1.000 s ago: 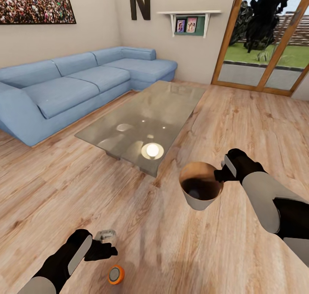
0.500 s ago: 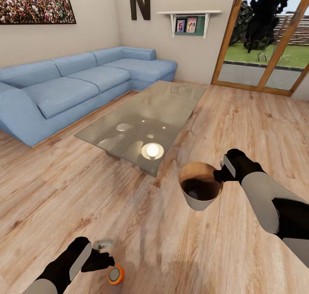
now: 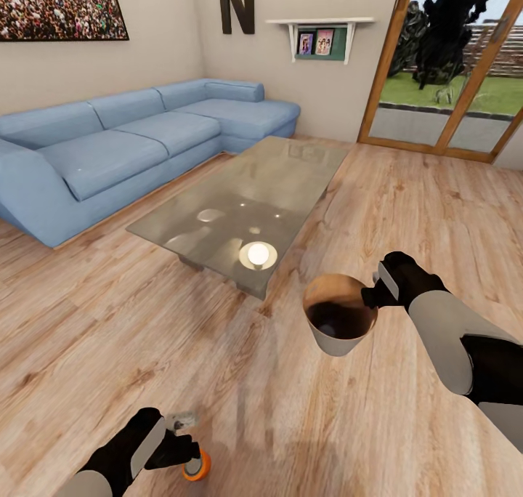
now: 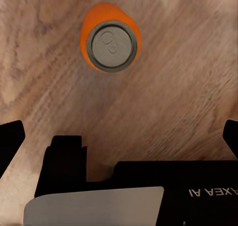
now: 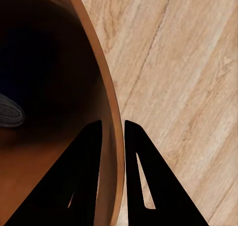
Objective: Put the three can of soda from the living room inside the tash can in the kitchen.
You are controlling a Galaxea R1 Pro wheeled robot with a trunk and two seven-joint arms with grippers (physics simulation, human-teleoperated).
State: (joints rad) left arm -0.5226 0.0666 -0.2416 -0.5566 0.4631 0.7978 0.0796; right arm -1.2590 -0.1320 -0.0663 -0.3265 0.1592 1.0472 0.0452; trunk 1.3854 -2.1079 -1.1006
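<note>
One can of soda (image 3: 197, 467) stands upright on the wood floor, with orange sides and a grey top (image 4: 110, 37). My left gripper (image 3: 183, 445) hovers just over it, open; in the left wrist view the can lies ahead of the spread fingers (image 4: 11, 137). The tash can (image 3: 339, 317), brown with a dark inside, hangs above the floor. My right gripper (image 3: 373, 294) is shut on its rim, one finger inside the wall and one outside (image 5: 139, 156). A grey can top (image 5: 9, 112) lies inside the bin.
A glass coffee table (image 3: 247, 199) stands ahead, with a long blue corner sofa (image 3: 109, 144) behind it on the left. Glass doors (image 3: 450, 68) are at the back right. Open wood floor lies between the two arms.
My left gripper has dropped lower and nearer to the can on the floor, partly covering it. The can, the right arm and the bin have stayed put.
</note>
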